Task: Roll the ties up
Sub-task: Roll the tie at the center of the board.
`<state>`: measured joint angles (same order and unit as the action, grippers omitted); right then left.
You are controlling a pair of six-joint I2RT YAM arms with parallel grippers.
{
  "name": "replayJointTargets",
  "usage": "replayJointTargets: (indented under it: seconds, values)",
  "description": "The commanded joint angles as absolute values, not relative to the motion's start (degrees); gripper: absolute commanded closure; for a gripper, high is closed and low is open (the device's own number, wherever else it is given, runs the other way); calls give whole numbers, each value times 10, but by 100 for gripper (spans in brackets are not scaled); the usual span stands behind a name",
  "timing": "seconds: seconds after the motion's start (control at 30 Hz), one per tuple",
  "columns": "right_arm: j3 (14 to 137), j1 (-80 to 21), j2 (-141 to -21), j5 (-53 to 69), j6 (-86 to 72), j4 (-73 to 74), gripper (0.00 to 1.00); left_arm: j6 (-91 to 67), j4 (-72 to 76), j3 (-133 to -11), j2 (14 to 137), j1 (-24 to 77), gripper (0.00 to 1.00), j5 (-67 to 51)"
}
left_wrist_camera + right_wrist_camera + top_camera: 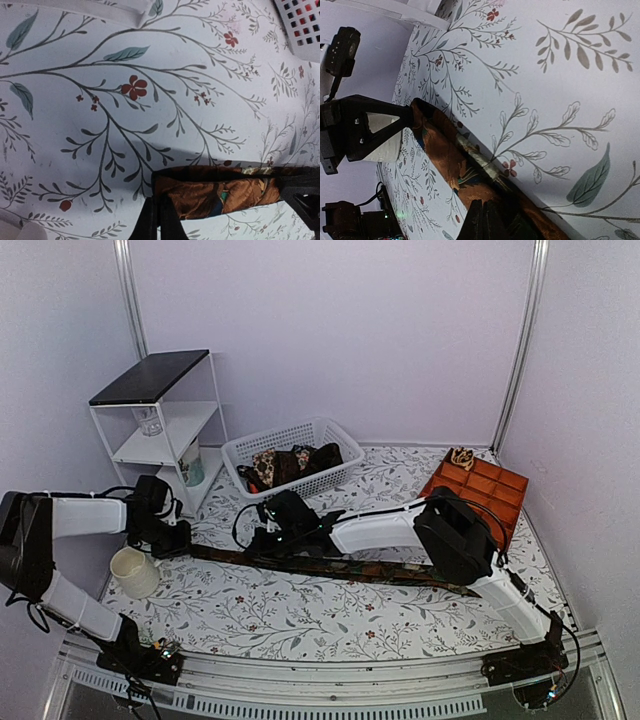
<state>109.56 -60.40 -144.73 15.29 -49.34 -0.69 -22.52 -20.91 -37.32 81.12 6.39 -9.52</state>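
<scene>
Progress looks early: one rolled tie (462,457) sits in a far compartment of the orange tray (492,502), while several ties (290,462) lie heaped in the white basket (240,452) waiting their turn.

Between the arms, a brown-and-rust stretched tie (350,568) lies flat and nearly straight across the tabletop (300,620), running from the left side to beneath the right arm's elbow. No coil shows anywhere along it, so rolling of this one has not begun.

The left tool (186,546) is at the tie's left end. In the left wrist view its fingers (159,222) appear pressed together on the corner of that end, so I judge it to be pinching the fabric. The right tool (262,543) is a little further along the same strip, near the left one. In the right wrist view its fingers (482,222) likewise look closed onto the tie, with the cloth bunched slightly ahead of them.

Left to do, by my reading: turn the held end over on itself, wind the whole length into a roll, set it in the tray, then repeat for each tie in the basket. Most of the task lies ahead.
</scene>
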Motion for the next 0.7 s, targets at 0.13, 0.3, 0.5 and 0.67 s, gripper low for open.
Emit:
replayJointTargets:
  seconds: [0.13, 0.3, 0.5, 0.67]
  values:
    - [1138, -618, -1448, 162, -510, -33, 100, -227, -220, -388, 810, 74, 100, -80]
    - [1161, -618, -1482, 159, -526, -30, 100, -230, -217, -385, 807, 77, 100, -84]
    - [1169, -618, -1509, 167, -552, -22, 100, -231, -217, -385, 800, 81, 100, -91]
    - [1172, -617, -1519, 163, -551, -15, 100, -232, -215, -383, 800, 83, 100, -94]
